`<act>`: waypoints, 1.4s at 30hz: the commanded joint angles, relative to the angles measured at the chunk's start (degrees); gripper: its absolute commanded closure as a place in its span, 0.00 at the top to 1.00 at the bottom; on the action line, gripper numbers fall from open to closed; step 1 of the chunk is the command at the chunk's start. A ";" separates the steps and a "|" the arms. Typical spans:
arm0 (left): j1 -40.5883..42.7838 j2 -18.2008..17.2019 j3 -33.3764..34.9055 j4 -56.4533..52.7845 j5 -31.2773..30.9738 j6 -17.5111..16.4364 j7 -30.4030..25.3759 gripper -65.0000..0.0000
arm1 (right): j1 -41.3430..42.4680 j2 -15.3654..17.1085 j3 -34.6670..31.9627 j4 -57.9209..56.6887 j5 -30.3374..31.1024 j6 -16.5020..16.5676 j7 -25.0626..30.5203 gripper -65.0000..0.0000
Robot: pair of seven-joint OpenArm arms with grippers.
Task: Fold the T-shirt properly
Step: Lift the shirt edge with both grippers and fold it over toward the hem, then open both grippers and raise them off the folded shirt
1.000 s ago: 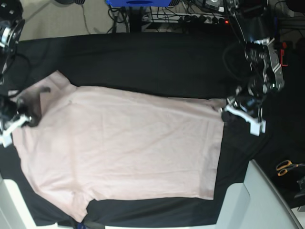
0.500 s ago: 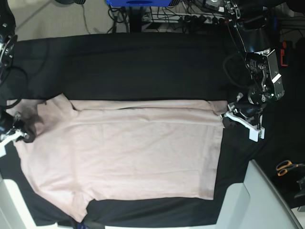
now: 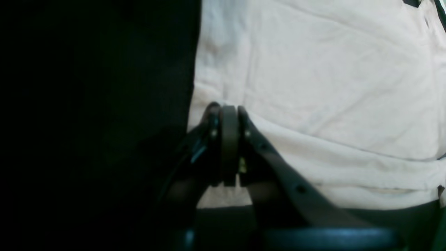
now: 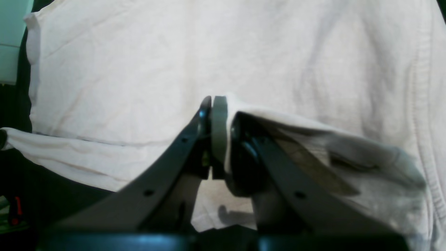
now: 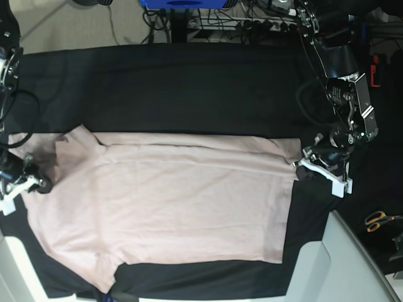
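The pale pink T-shirt lies spread on the black table cloth, with its far edge turned over onto itself in a long narrow band. My left gripper is at the shirt's right far corner and is shut on the fabric. The left wrist view shows that gripper pinching the T-shirt at its edge. At the left side, my right gripper is shut on the shirt too. In the right wrist view, a raised fold of the T-shirt drapes over the right gripper.
Orange-handled scissors lie at the right edge. A pale grey surface cuts in at the bottom right corner. Cables and a power strip run along the floor behind the table, beside a blue object.
Both grippers have moved toward the near edge, drawing the shirt's far edge over the body. The turned-over band has formed and grown wider.
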 commanded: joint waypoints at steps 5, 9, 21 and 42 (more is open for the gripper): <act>-2.46 -0.85 -0.27 -0.88 -0.83 -0.10 -1.07 0.00 | 2.38 1.06 -0.03 0.78 1.06 0.52 1.42 0.01; -3.42 -1.29 0.09 -3.25 -0.83 -0.10 -3.80 0.00 | 2.91 1.06 -0.03 0.78 1.06 0.52 1.51 0.01; -5.27 -1.56 -0.27 -5.63 -0.83 -0.10 -5.73 0.00 | 3.18 1.06 -0.03 -0.01 1.06 0.52 3.88 0.00; -5.45 -1.56 -0.71 -0.26 -1.53 -0.10 -10.92 0.67 | 3.44 0.36 11.04 -3.44 1.41 0.52 7.93 0.78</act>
